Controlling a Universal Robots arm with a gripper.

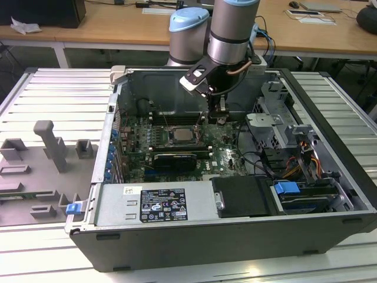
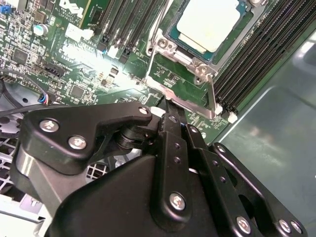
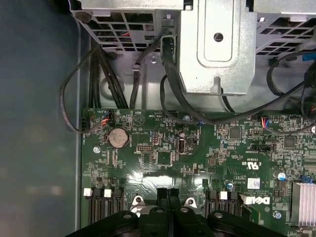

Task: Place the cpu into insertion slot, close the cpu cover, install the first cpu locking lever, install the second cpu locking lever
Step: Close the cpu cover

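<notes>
The cpu (image 1: 179,134) (image 2: 207,22), with its pale silvery top, lies flat in the insertion slot (image 2: 173,54) on the green board. The silvery cpu cover (image 2: 197,66) stands open beside the chip. A thin metal lever (image 2: 213,94) runs along the socket's side, its end free near the memory slots. My gripper (image 1: 220,118) (image 2: 170,114) (image 3: 169,191) hangs just above the board, to the exterior view's right of the socket. Its black fingers (image 3: 162,192) are pressed together with nothing between them.
Long memory slots (image 2: 256,54) flank the socket. A black card (image 1: 175,159) lies in front of it. A metal drive cage (image 1: 274,127) and black cables (image 3: 168,89) stand on the exterior view's right. The power supply (image 1: 153,203) fills the front. Grey fixtures (image 1: 50,147) sit outside the case.
</notes>
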